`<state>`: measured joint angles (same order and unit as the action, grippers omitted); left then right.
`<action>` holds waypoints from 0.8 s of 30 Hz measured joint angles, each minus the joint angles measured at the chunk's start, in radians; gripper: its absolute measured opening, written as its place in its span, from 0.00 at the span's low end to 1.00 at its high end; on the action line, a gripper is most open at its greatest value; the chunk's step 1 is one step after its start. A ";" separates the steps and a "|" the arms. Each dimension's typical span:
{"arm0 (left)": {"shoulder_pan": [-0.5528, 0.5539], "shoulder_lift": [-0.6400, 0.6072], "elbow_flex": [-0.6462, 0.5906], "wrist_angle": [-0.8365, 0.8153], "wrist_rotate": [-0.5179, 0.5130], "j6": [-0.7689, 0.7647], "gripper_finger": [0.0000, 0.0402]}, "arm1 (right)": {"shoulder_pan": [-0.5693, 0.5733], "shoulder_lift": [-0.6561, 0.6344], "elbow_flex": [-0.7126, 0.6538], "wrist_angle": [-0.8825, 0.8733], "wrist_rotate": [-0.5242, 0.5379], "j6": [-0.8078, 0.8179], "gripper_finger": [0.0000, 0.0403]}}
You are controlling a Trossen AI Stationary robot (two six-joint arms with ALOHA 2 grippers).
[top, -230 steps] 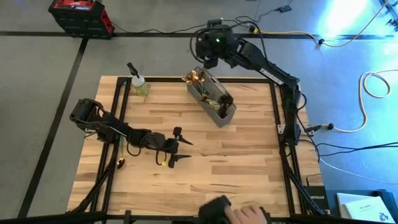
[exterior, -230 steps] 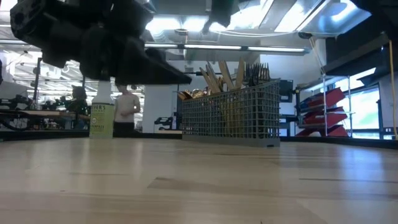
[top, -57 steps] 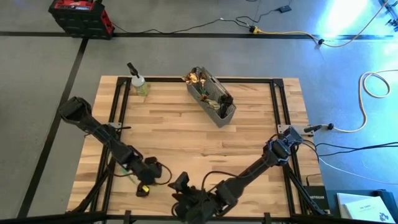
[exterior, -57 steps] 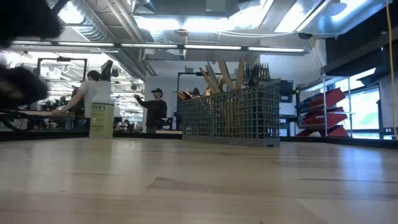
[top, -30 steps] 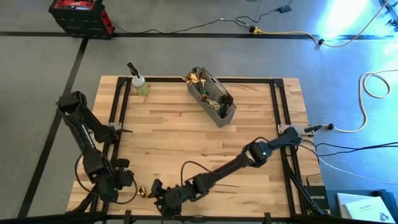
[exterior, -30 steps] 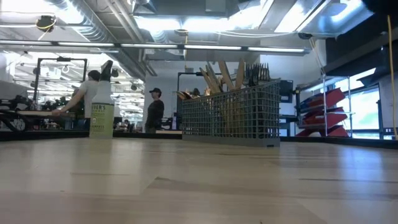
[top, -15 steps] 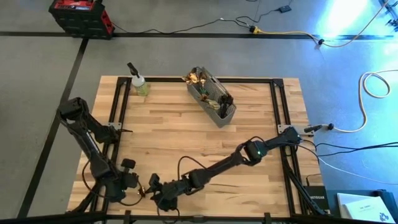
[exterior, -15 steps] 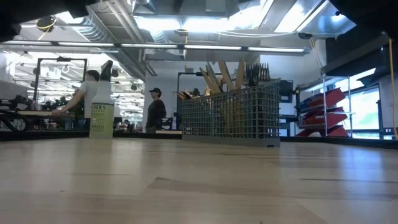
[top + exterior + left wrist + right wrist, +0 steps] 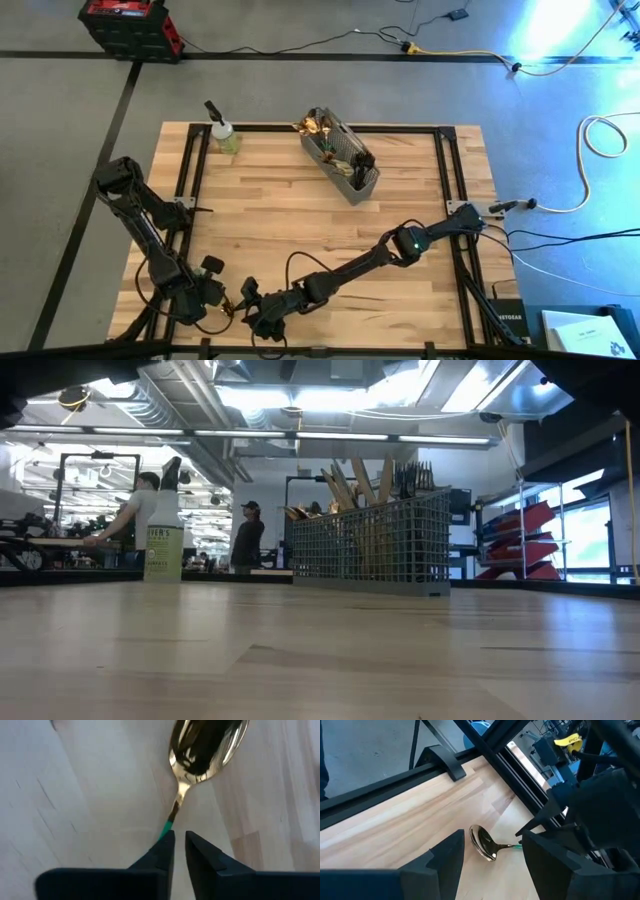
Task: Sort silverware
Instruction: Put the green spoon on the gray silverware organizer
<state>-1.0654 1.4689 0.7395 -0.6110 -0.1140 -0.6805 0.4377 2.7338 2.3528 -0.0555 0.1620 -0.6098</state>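
A grey wire-mesh caddy [image 9: 342, 156] stands on the far middle of the wooden table [image 9: 300, 210], set at a slant, and it is packed with silverware [image 9: 362, 482] standing upright: gold pieces, dark forks and pale handles rise above its rim in the low view. Near the far left corner stands a spray bottle [image 9: 222, 133] of green liquid, apart from the caddy.

One piece lies outside the caddy: a gold spoon [image 9: 202, 751] with a green handle, flat on the wood near the near left corner of the table. Its long axis runs from the left gripper toward the right gripper, with the bowl toward the right gripper and the green handle end at the left gripper's fingertips.

The left gripper [image 9: 179, 840] is low over the table at that corner; its fingers stand only a narrow gap apart, with the green tip of the handle right at that gap. Whether they pinch the handle cannot be told.

The right gripper [image 9: 490, 845] reaches across from the right side to the same near left area, just beside the left one; its fingers are spread, with the spoon's bowl lying on the table beyond the gap and nothing held between them
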 joint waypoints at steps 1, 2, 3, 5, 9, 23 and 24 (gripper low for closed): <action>0.000 0.000 0.000 0.002 -0.008 0.001 0.11 | 0.000 0.000 0.000 -0.002 0.002 0.000 0.45; 0.000 0.000 0.000 0.003 -0.016 0.001 0.14 | 0.000 0.000 0.000 -0.004 0.002 0.000 0.45; 0.000 0.000 0.000 0.003 -0.023 0.001 0.17 | 0.000 0.000 0.000 -0.006 0.002 0.000 0.45; 0.000 0.000 0.000 0.002 -0.042 0.000 0.22 | -0.002 0.000 0.000 -0.011 0.002 0.001 0.45; 0.000 0.000 0.000 0.003 -0.081 -0.001 0.30 | -0.008 0.000 0.000 -0.041 0.003 0.003 0.45; 0.000 0.067 -0.008 0.077 -0.046 0.052 0.29 | -0.015 -0.001 0.000 -0.052 0.004 0.003 0.45; 0.000 0.080 -0.008 0.081 -0.047 0.053 0.29 | -0.015 -0.001 0.000 -0.053 0.004 0.003 0.45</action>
<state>-1.0655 1.5487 0.7317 -0.5302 -0.1611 -0.6273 0.4229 2.7331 2.3528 -0.1083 0.1663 -0.6064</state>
